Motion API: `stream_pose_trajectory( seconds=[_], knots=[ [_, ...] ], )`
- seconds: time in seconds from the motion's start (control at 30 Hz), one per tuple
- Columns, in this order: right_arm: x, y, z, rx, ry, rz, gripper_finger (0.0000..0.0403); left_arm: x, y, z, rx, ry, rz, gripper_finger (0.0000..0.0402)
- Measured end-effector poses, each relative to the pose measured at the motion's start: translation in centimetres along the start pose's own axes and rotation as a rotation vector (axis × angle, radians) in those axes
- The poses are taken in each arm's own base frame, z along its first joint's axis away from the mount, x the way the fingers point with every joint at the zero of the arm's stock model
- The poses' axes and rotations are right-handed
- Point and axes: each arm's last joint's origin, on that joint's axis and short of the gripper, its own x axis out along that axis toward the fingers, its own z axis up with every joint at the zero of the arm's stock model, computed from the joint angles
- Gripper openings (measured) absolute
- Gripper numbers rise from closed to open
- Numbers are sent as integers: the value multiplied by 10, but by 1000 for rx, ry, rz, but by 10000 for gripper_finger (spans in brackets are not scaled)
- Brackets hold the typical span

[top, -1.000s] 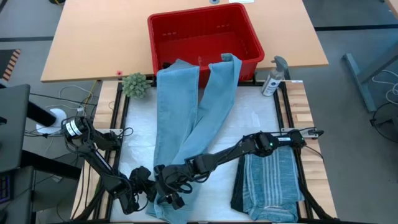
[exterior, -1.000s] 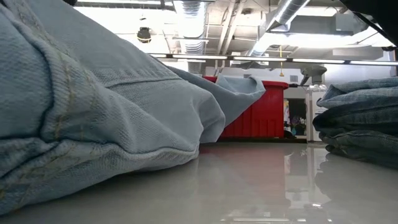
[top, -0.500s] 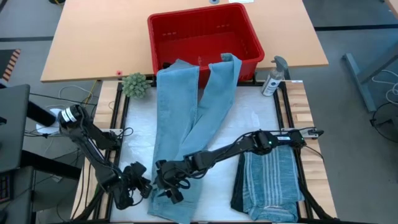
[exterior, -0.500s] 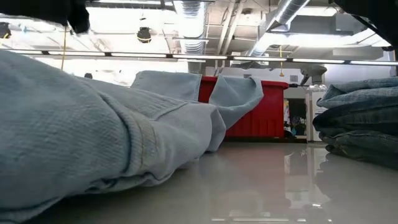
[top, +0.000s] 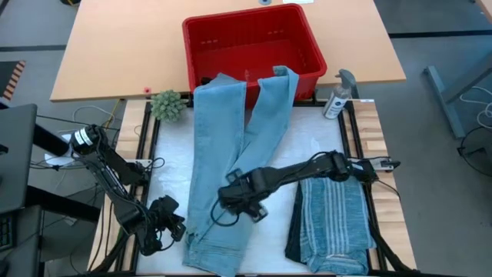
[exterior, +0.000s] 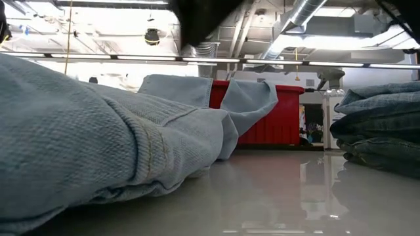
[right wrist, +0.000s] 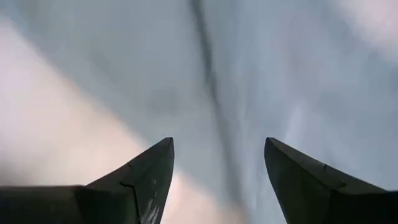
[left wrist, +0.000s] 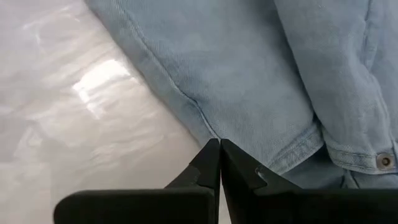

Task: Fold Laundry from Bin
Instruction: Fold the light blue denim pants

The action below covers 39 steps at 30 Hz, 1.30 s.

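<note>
- The jeans (top: 231, 165) lie flat down the middle of the frame, seemingly spread for folding: long axis vertical, waistband at the bottom edge, leg ends draped over the rim of the red bin (top: 254, 42) at upper centre.
- The right gripper (top: 234, 201) hovers over the thigh area, fingers spread wide, holding nothing.
- The left gripper (top: 171, 227), lower left beside the waistband, is closed and empty.
- A folded stack (top: 334, 223) sits lower right, likely finished pieces.

A small green plant (top: 166, 105) sits at the table's far left corner. A spray bottle (top: 338, 94) stands at the far right corner. A tiny red thing (top: 147, 91) lies near the plant.
</note>
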Motion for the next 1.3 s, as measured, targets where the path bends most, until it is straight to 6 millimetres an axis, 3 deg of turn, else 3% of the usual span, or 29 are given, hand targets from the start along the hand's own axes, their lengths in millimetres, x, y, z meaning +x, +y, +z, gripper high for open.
stream_pose_trajectory(
  seconds=[0.17, 0.4, 0.77, 0.93, 1.13, 1.3],
  knots=[
    [6, -19, -34, 2, 277, 64, 276, 0, 0, 0, 20, -9, -5, 0],
    [21, -52, -57, -9, 340, 95, 276, 0, -1, 1, 24, -51, -20, 0],
    [63, -74, -102, 22, 529, 179, 276, -1, 0, 2, 42, -84, -24, 0],
    [71, -85, -116, 72, 580, 150, 272, -1, 0, 3, 37, -106, -30, 0],
    [71, -92, -119, -5, 656, 3, 231, -1, 0, 3, 30, -109, -30, 0],
    [75, -98, -116, 8, 588, -5, 153, -1, 0, 3, 22, -108, -31, 0]
  ],
)
